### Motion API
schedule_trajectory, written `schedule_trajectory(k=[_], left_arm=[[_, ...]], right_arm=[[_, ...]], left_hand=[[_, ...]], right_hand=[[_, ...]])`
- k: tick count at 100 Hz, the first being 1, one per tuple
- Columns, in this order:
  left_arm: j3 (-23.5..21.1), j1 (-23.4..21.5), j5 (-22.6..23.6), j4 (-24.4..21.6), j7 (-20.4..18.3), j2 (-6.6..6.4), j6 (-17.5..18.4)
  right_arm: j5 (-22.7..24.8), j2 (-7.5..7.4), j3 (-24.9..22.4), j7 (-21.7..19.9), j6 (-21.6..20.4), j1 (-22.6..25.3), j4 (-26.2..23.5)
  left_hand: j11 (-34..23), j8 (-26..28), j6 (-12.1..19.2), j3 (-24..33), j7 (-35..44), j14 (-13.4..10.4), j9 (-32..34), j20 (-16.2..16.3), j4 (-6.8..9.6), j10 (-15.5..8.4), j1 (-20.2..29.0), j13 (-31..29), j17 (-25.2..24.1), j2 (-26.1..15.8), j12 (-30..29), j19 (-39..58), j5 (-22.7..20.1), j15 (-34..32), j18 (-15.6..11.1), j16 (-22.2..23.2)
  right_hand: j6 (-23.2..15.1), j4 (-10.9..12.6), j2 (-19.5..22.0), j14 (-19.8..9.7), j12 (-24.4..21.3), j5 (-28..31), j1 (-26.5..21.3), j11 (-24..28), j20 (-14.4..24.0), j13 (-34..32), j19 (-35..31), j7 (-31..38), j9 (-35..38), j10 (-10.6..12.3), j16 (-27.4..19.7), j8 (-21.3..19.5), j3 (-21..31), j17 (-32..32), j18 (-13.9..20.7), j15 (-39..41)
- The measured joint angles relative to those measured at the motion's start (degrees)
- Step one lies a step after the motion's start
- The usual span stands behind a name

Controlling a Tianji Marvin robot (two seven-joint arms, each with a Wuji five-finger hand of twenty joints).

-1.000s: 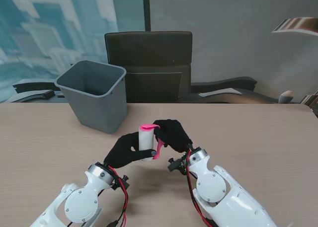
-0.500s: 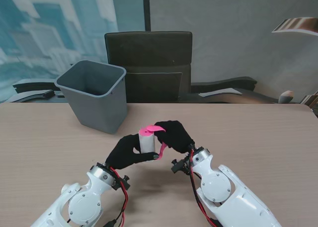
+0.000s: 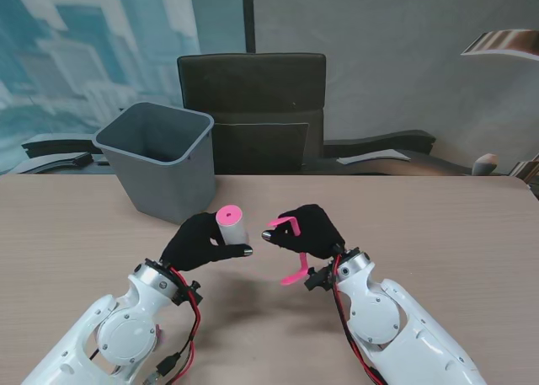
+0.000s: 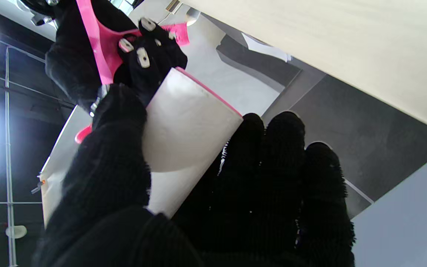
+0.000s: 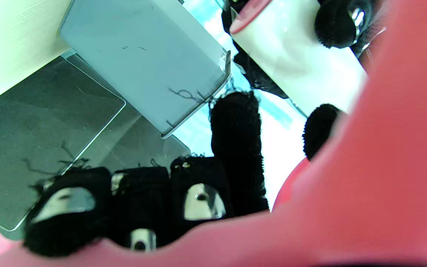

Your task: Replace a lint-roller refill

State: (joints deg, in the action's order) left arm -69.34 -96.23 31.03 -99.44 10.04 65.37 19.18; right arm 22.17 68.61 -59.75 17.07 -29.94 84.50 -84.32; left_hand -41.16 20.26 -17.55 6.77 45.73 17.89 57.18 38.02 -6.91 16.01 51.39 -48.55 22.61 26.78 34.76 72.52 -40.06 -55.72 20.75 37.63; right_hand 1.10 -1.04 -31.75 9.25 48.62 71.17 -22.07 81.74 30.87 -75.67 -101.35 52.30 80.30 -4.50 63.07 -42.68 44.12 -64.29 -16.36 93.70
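Roll (image 3: pixel 230 225), gripped by left hand (image 3: pixel 195 242), has separated from right hand's (image 3: pixel 310 231) clasped handle (image 3: pixel 292 252).

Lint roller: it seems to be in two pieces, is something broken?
Nothing looks broken. The left hand holds the white roll and the right hand holds the pink handle, apart above the table. The grey bin stands upright.
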Motion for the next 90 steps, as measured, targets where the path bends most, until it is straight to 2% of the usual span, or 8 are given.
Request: schedule_trajectory(k=[8,17,36,50,80,90], left_arm=[[-1.57,0.28,0.47,-0.61,-0.12,-0.01,0.52],[-3.7,1.05,-0.12,-1.57,-1.63,-0.07,0.54],[-6.52,5.53,-4.61,-1.68,-6.59,-0.54,0.72],[-7.76,10.09,-6.5,-0.82,-9.25,-0.85,-2.1],[-9.2,21.11,-6.01,6.32,-15.62,-1.94,-3.91],[-9.2,24.79,-3.71,9.74,-16.64,-2.35,-4.0]], right_arm=[[-0.86,-0.02,-0.09,-0.13,0.17,0.06,0.19],[-1.35,-0.03,-0.09,-0.42,0.18,0.07,0.42],[-2.5,-0.1,0.05,-1.53,0.24,-0.03,0.84],[-3.37,-0.23,0.23,-2.64,0.3,-0.11,1.06],[-4.68,-0.47,0.84,-4.29,0.59,-0.52,1.26],[-5.19,-0.52,1.08,-4.72,0.74,-0.75,1.39]], left_hand=[[-0.01,0.0,0.0,0.0,0.0,0.0,0.0,-0.01,0.0,0.0,0.01,-0.01,0.01,0.0,0.0,0.0,0.0,0.0,0.0,-0.01],[-0.01,0.0,0.0,0.0,0.0,0.0,0.0,-0.01,0.0,0.0,0.02,-0.01,0.01,0.0,0.0,0.0,0.0,0.0,0.0,-0.02],[-0.01,0.02,0.0,0.0,0.0,0.0,0.0,-0.26,0.0,0.0,0.02,-0.01,0.01,0.0,0.0,0.02,0.03,0.01,0.0,-0.03],[-0.02,0.02,0.08,-0.44,0.0,0.0,0.0,-0.27,0.0,0.0,0.11,-0.01,0.01,-0.04,0.0,0.02,0.05,0.01,0.0,-0.05],[-0.02,0.03,0.44,-1.93,-0.01,-0.06,-0.04,-0.38,0.0,-0.01,0.63,0.01,-0.91,-0.54,-0.55,0.02,0.4,0.43,-0.07,-0.52],[-0.05,0.03,1.36,-1.99,-0.22,-0.45,-1.24,-0.73,0.15,-0.26,0.66,0.88,-1.73,-0.56,-0.81,-0.04,0.97,1.16,-0.68,-0.55]], right_hand=[[0.0,0.0,2.82,0.0,0.0,0.01,0.01,0.09,0.15,-0.01,0.0,-0.43,0.0,0.0,0.0,-0.01,-2.33,-0.01,0.0,0.07],[0.0,0.0,3.77,0.0,0.0,0.02,0.01,0.38,0.17,-0.01,-0.06,-0.93,0.01,0.0,0.01,-0.01,-4.14,-0.01,0.0,0.33],[0.01,0.0,3.56,0.0,0.0,0.02,0.01,0.4,0.18,-0.01,-0.08,-1.7,0.01,0.0,0.01,-0.01,-4.61,-0.01,0.0,0.4],[0.02,-0.01,3.56,0.0,0.0,0.02,0.01,0.41,0.18,-0.01,-0.08,-2.26,0.01,0.0,0.01,-0.01,-5.19,-0.01,0.0,0.41],[0.06,-0.01,5.04,0.0,0.0,0.02,-0.07,0.41,0.18,-0.01,-0.08,-2.66,0.01,0.0,0.01,-0.01,-5.96,-0.01,0.0,0.41],[0.38,-0.01,5.04,0.0,0.0,0.01,-0.07,0.41,0.18,-0.01,-0.09,-2.86,0.01,0.0,0.01,-0.01,-5.96,-0.01,0.0,0.42]])
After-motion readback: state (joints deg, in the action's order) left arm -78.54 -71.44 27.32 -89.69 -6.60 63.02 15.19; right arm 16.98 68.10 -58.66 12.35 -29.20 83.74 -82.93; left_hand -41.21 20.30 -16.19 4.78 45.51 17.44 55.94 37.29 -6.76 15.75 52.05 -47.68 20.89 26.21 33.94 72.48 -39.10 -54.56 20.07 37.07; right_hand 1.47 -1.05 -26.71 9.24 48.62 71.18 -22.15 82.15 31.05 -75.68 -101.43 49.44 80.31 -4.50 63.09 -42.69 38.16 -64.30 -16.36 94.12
